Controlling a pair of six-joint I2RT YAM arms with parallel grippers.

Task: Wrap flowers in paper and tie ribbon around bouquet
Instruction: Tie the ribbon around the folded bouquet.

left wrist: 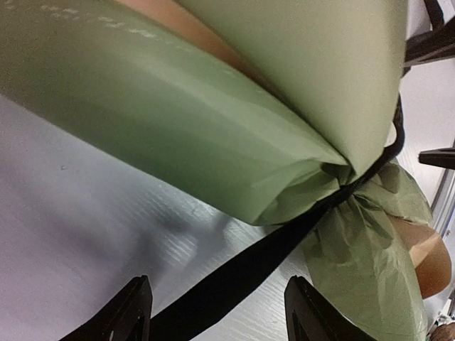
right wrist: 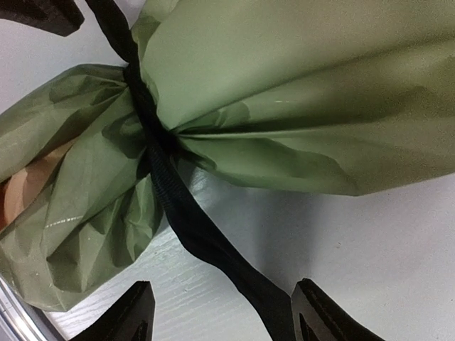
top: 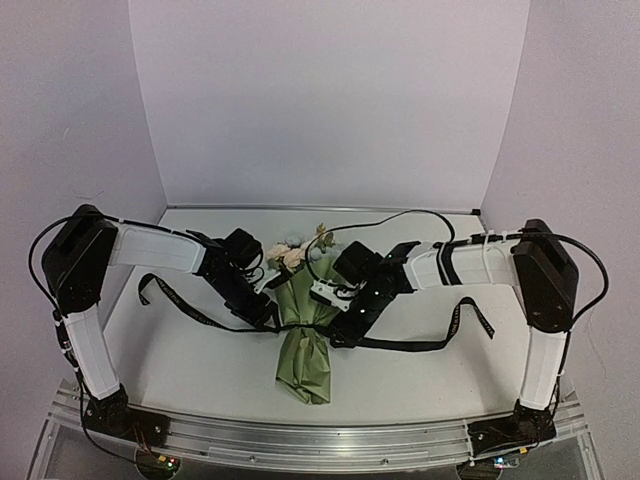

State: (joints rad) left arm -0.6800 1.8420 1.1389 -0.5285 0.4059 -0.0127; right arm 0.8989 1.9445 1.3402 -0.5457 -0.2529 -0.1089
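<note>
The bouquet [top: 305, 330] lies in the middle of the table, an olive-green paper [left wrist: 213, 135] cone with the flowers [top: 293, 256] showing at its far, wide end. The black ribbon [right wrist: 202, 231] is cinched round the paper's narrow waist. One tail trails left [top: 165, 292], the other right [top: 470, 315]. My left gripper [left wrist: 222, 314] is open just left of the waist, and the ribbon [left wrist: 242, 273] runs loosely between its fingers. On the waist's right side my right gripper [right wrist: 226, 318] is open too, the ribbon passing close to its right finger [right wrist: 328, 318].
The white table [top: 190, 350] is walled in at the back and both sides. Black cables [top: 400, 216] loop over the right arm behind the bouquet. An aluminium rail [top: 320, 440] runs along the near edge between the arm bases.
</note>
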